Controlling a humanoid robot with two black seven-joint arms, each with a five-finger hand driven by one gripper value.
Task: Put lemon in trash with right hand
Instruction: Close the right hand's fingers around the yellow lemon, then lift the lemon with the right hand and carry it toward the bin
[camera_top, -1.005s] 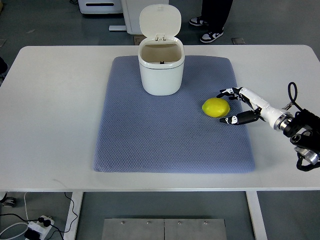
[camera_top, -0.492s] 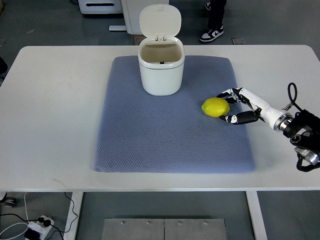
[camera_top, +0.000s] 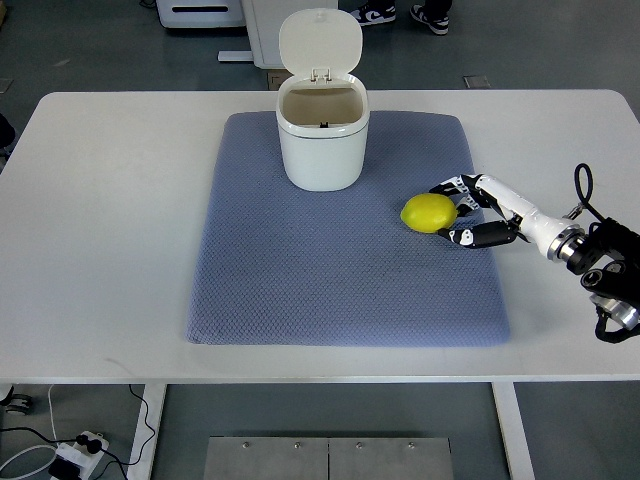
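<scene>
My right hand (camera_top: 462, 211) at lemon's right side, fingers (camera_top: 447, 186) closed around it; grip not confirmed. Lemon (camera_top: 430, 213) resting on blue mat (camera_top: 300, 290), right of centre. Trash bin (camera_top: 322, 138) at far side, lid up. Outstanding: lift, carry, drop. Nothing delivered.

Bright, even overhead light, sharp focus throughout. Soft short shadows under trash bin (camera_top: 322, 140) and lemon (camera_top: 430, 213). White table (camera_top: 110, 230) slightly washed out, no hard glare.
</scene>
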